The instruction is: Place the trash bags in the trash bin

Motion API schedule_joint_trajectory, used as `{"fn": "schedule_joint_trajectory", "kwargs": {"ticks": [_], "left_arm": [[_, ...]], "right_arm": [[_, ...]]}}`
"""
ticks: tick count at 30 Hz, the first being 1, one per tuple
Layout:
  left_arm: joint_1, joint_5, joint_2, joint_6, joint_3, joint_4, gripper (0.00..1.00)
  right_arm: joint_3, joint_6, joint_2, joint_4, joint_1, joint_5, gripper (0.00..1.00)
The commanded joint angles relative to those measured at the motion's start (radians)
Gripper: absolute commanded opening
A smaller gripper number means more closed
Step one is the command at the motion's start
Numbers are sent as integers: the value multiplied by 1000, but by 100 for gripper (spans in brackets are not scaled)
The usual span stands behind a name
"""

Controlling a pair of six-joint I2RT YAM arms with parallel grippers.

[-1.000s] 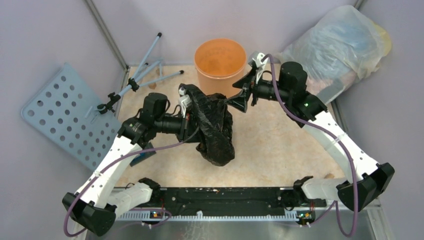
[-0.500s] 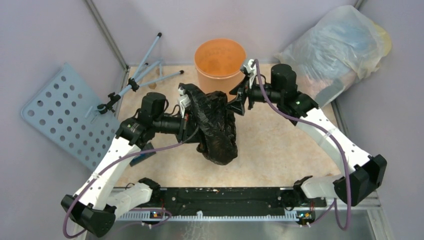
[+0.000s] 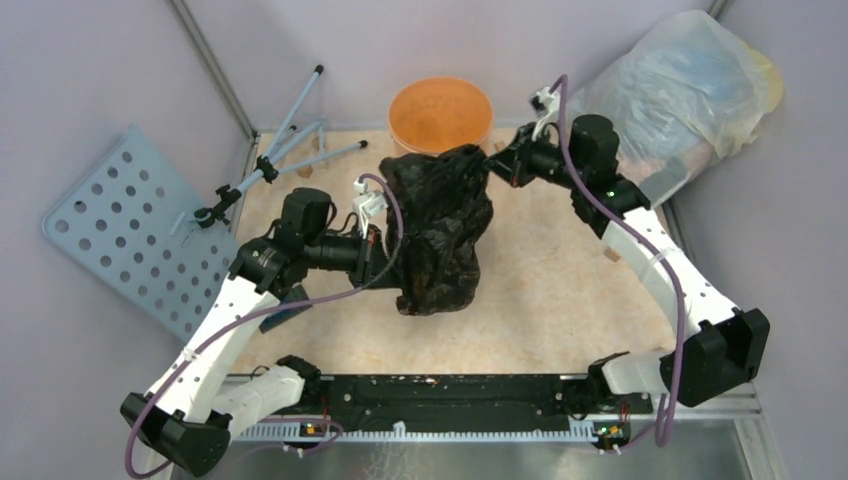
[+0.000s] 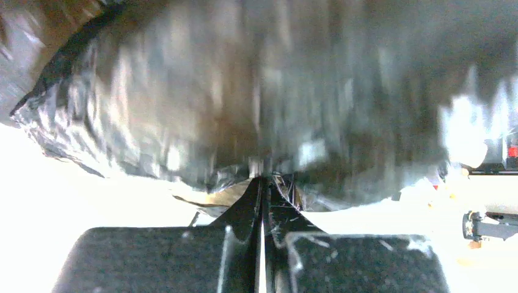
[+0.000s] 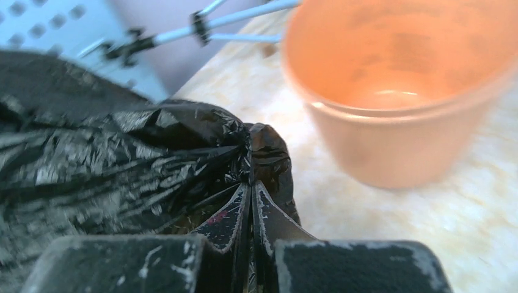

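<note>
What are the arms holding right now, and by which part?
Both hold the black bag. The left tool pinches a fold on its left side; the right tool pinches a bunched fold at its far right edge, near the bucket.

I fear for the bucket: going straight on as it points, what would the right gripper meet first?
The crinkled glossy black plastic bag pinched in the right gripper. The round orange plastic bucket seems to lie beside that line, though depth is unclear.

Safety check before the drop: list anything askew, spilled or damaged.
Nothing visibly spilled or torn. A blue-grey tripod lies collapsed left of the orange bucket, which stands upright, and a perforated panel sits askew beyond the tripod.
</note>
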Motion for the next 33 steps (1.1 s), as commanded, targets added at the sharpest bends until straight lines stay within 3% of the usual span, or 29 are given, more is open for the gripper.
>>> {"fn": "schedule_joint_trajectory", "kwargs": {"ticks": [1, 11, 21, 28, 33], "left_arm": [[-2, -13, -34, 18, 37, -15, 0], [-3, -77, -76, 13, 99, -72, 0], [-3, -155, -10, -68, 499, 58, 0], [-2, -184, 162, -158, 694, 299, 0], [-3, -206, 247, -193, 729, 560, 0]], "right_arm": [[34, 119, -17, -7, -86, 213, 0], [77, 129, 47, -103, -102, 489, 0], [326, 66, 160, -140, -102, 262, 0], [552, 77, 323, -70, -101, 158, 0], [704, 97, 455, 6, -101, 122, 0]]}}
